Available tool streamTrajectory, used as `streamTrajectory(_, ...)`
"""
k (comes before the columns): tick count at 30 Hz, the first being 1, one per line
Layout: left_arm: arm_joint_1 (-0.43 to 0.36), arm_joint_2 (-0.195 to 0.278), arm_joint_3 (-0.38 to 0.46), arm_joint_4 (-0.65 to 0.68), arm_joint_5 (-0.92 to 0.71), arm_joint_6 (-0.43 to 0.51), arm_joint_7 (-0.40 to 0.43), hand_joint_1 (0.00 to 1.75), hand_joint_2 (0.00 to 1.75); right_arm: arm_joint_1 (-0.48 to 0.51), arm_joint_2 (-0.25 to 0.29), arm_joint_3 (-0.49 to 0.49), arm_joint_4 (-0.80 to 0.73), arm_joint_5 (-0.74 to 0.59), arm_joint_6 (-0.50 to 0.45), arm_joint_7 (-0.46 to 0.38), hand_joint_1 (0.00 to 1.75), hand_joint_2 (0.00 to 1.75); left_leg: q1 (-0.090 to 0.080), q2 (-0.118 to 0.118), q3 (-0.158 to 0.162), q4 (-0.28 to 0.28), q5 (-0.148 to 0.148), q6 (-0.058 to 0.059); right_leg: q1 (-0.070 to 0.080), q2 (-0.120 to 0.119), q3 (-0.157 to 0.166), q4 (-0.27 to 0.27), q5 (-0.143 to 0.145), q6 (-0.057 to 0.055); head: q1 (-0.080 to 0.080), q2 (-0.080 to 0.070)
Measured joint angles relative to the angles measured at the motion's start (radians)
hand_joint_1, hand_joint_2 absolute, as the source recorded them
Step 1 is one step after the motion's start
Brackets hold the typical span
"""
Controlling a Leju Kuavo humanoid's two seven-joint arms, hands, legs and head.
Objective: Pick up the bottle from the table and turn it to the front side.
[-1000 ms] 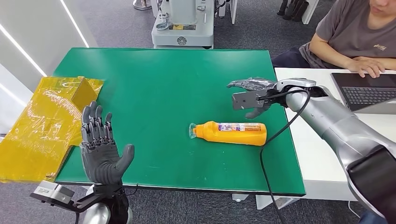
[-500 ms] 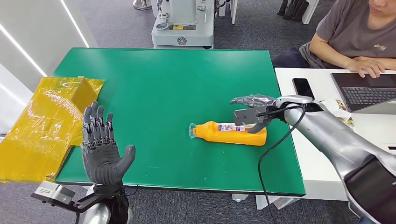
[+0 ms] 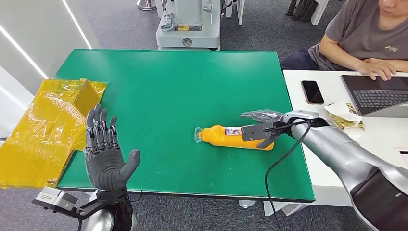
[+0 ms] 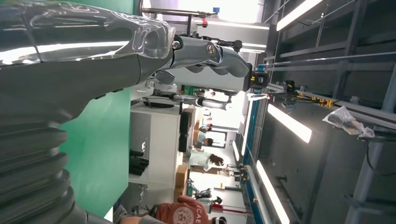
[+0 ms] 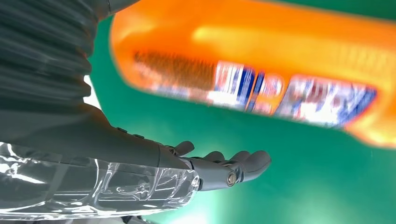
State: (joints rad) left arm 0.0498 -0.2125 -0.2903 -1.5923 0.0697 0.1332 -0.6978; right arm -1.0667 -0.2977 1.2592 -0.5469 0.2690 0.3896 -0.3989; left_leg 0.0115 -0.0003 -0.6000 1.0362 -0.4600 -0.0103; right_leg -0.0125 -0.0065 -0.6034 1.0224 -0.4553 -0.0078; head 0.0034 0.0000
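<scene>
**Head view: right hand poised over lying bottle**

Nearest the camera, at the table's front left corner: left hand [image 3: 107, 156], raised palm-forward, fingers spread and upright, holding nothing. Seen too in the left wrist view [image 4: 205, 49], fingers extended against a backdrop of ceiling lights and shelving.

Just beyond, across the green table [image 3: 159, 91]: orange bottle [image 3: 235, 137] lying on its side in the right half, nearer the front than the back, clear cap pointing toward the table's middle, printed label facing up. Base end partly covered by the right hand [image 3: 260, 127], reaching in from the right with fingers spread above the far side and thumb on the near side. Not closed around the body; actual contact with the bottle impossible to judge from above. Right wrist view: bottle [image 5: 261, 79] blurred and very close, label toward the camera, dark fingers [image 5: 233, 165] extended with green surface visible between them and the bottle, so hand unclasped, gripping nothing.

On the left end of the table: crumpled yellow plastic sheet [image 3: 45, 125], draped over a boxy shape.

Right of the green table, on a white desk [image 3: 337, 159]: black phone [image 3: 312, 91], a crinkled gold wrapper [image 3: 344, 115], a laptop [image 3: 377, 94].

Farther back: person [image 3: 365, 36] in a grey shirt, seated at the laptop, hand on the keyboard. Behind the table's far edge, a grey machine base [image 3: 188, 29] on the floor.
</scene>
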Motion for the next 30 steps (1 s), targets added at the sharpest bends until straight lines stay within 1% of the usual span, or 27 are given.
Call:
streamTrajectory(7, 0.0, 0.0, 0.0, 0.0, -0.001, -0.006, 0.015, 0.0, 1.75, 0.07, 0.006, 0.004, 0.03, 0.014, -0.062, 0.0, 0.0, 1.75, 0.0, 0.0, 0.0, 0.0, 0.0, 0.0, 0.0, 0.0, 0.0, 0.0, 0.0, 0.0, 0.0, 0.0)
streamTrajectory(10, 0.0, 0.0, 0.0, 0.0, -0.002, -0.011, 0.016, 0.0, 1.75, 0.09, 0.005, 0.004, 0.036, 0.022, -0.074, -0.001, 0.0, 1.75, 0.0, 0.0, 0.0, 0.0, 0.0, 0.0, 0.0, 0.0, 0.0, 0.0, 0.0, 0.0, 0.0, 0.0)
streamTrajectory(20, -0.002, -0.002, 0.004, 0.0, -0.01, -0.022, 0.034, 0.0, 1.75, 0.1, 0.017, 0.003, 0.048, 0.035, -0.076, 0.002, 0.0, 1.75, 0.0, 0.001, 0.003, 0.0, 0.0, 0.0, 0.0, 0.001, 0.002, 0.0, 0.0, 0.0, 0.0, 0.0)
streamTrajectory(21, -0.002, -0.002, 0.005, 0.0, -0.01, -0.022, 0.034, 0.0, 1.75, 0.101, 0.018, 0.002, 0.049, 0.036, -0.077, 0.002, 0.35, 1.75, 0.0, 0.001, 0.003, 0.0, 0.0, 0.0, 0.0, 0.001, 0.003, 0.0, 0.0, 0.0, 0.0, 0.0)
streamTrajectory(24, -0.001, -0.002, 0.008, 0.0, -0.012, -0.025, 0.037, 0.0, 1.75, 0.102, 0.018, 0.002, 0.05, 0.046, -0.085, 0.001, 1.66, 1.75, 0.0, 0.001, 0.004, 0.0, 0.0, 0.0, 0.0, 0.001, 0.004, 0.0, 0.0, 0.0, 0.0, 0.0)
streamTrajectory(25, -0.001, -0.002, 0.009, 0.0, -0.013, -0.025, 0.038, 0.0, 1.75, 0.103, 0.018, 0.001, 0.05, 0.049, -0.089, 0.001, 1.74, 1.75, 0.0, 0.001, 0.004, 0.0, 0.0, 0.0, 0.0, 0.001, 0.004, 0.0, 0.0, 0.0, 0.0, 0.0)
streamTrajectory(30, 0.0, -0.002, 0.016, -0.004, -0.017, -0.031, 0.047, 0.0, 1.75, 0.106, 0.019, -0.002, 0.048, 0.065, -0.11, 0.0, 1.75, 1.75, 0.0, 0.001, 0.005, 0.0, 0.0, 0.0, 0.0, 0.001, 0.005, 0.0, 0.0, 0.0, 0.0, 0.0)
